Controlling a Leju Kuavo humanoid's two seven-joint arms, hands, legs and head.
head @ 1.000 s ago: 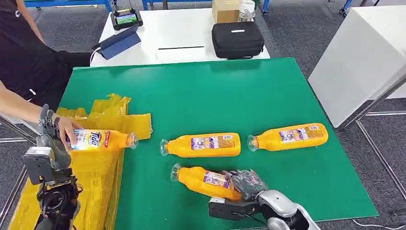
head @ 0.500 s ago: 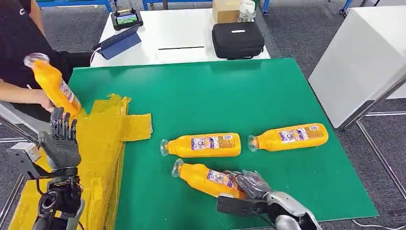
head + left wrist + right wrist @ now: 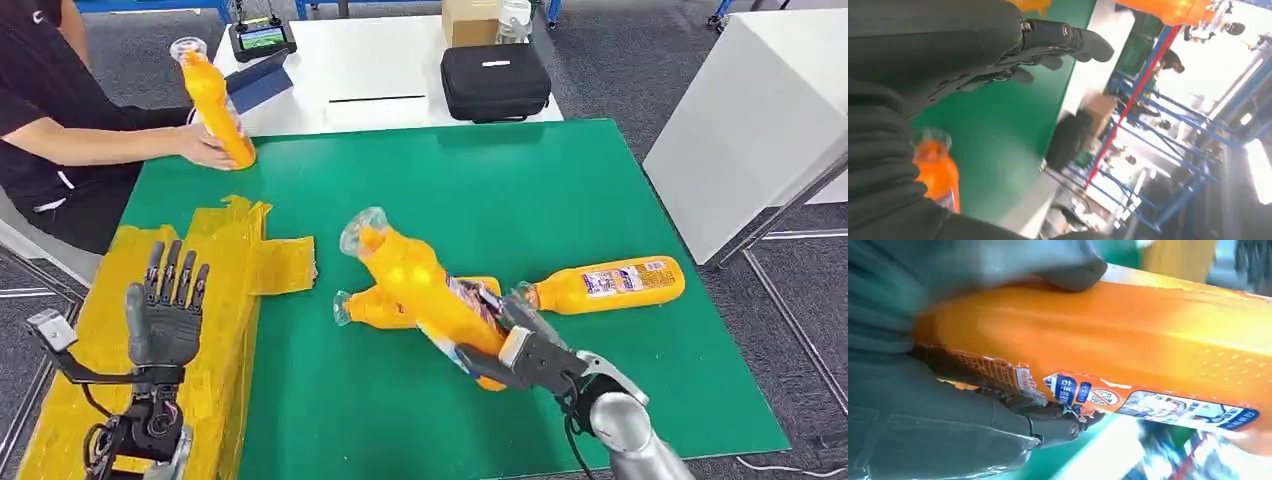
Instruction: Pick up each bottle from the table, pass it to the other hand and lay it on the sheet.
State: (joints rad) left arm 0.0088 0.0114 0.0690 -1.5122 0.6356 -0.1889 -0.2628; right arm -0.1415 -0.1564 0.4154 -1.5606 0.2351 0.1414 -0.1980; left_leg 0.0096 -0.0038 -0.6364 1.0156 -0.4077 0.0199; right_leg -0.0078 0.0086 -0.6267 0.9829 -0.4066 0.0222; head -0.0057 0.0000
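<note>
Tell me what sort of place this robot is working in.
Probably a robotics lab or test workshop, not a home. A green table is set up with identical orange bottles and a yellow sheet; behind it stands a white table with a handheld controller and a black equipment case; blue metal racking lines the room.

We are looking down at a green table (image 3: 560,190) standing on grey carpet (image 3: 640,100). Behind it a white table (image 3: 390,70) is carrying a black case (image 3: 496,82), a cardboard box (image 3: 470,20), a dark blue folder (image 3: 250,90) and a handheld controller with a lit screen (image 3: 264,40). A white block of furniture (image 3: 760,110) is sitting off to one side. Blue metal racking (image 3: 1168,150) is running through the far room — bright light is washing out the space beyond it.
</note>
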